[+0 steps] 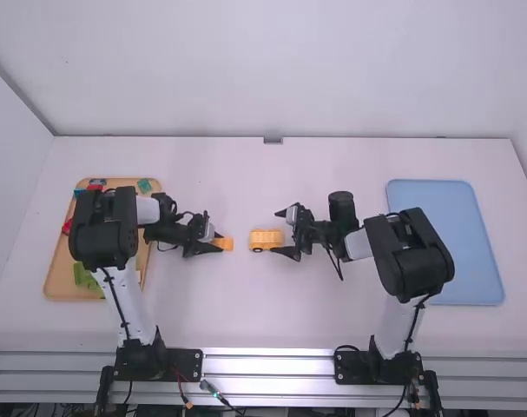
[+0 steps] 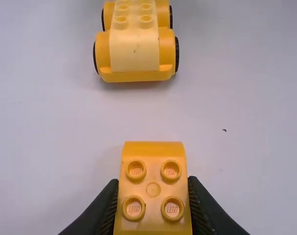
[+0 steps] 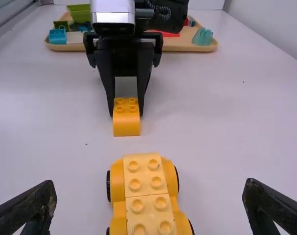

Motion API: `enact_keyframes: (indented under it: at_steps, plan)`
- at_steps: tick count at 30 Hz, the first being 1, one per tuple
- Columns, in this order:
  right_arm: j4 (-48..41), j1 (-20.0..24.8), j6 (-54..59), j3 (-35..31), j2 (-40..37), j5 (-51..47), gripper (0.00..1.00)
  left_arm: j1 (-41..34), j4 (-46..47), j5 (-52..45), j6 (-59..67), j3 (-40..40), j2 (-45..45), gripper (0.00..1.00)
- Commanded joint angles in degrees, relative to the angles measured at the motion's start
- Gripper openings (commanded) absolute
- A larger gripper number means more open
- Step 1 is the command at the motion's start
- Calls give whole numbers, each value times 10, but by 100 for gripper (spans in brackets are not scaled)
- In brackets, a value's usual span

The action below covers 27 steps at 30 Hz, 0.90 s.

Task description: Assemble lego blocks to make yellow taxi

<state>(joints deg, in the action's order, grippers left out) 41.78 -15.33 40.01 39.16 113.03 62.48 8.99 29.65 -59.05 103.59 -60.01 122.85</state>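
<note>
Across the white table (image 1: 289,321), it's all set out: blue tray (image 1: 471,239) on the right, wooden tray (image 1: 58,282) on the left, holding green, red and teal pieces, partly behind the left arm (image 1: 115,226). And look at the right gripper (image 1: 279,233), fingers spread wide, nothing pinched, with the yellow wheeled car (image 1: 266,240) sitting between them, touching neither! Two pale studded blocks (image 3: 146,193) ride end to end along its top, dark wheels (image 3: 108,186) at the sides. Facing it, the left gripper (image 1: 216,242) pinches an orange-yellow block (image 2: 153,190), curved at the end toward the car, studs up, near the car but apart. And on those four studs (image 2: 171,170), small raised lettering, one mark apiece!
</note>
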Motion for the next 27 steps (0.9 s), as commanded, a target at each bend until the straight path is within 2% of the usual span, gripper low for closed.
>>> enact_keyframes:
  at_steps: [1, 5, 8, 9, 14, 20, 24, 27]
  plan:
    - [-2, 0, 7, 10, 6, 5, 99, -3, 28, -3, 8, -23, 2, 24]
    - [-2, 0, 48, 10, 6, 5, 99, -4, 104, -3, 9, -60, -7, 26]
    - [-2, 0, 70, 10, 6, 5, 99, -3, 135, -5, 8, -80, -22, 18]
    - [-2, -1, 69, 10, 6, 5, 99, -3, 131, -6, 8, -80, -33, 12]
    - [-2, 0, 70, 10, 6, 5, 99, -3, 122, -36, 11, -69, -64, 2]
    - [-2, 0, 65, 10, 6, -2, 99, -8, 95, -49, 7, -45, -97, 2]
    - [-14, 0, 66, 9, 6, -69, 99, -32, 44, -47, -71, -35, -102, 2]
    - [-28, 0, 76, 9, 6, -62, 99, -55, 7, -27, -115, -31, -102, 2]
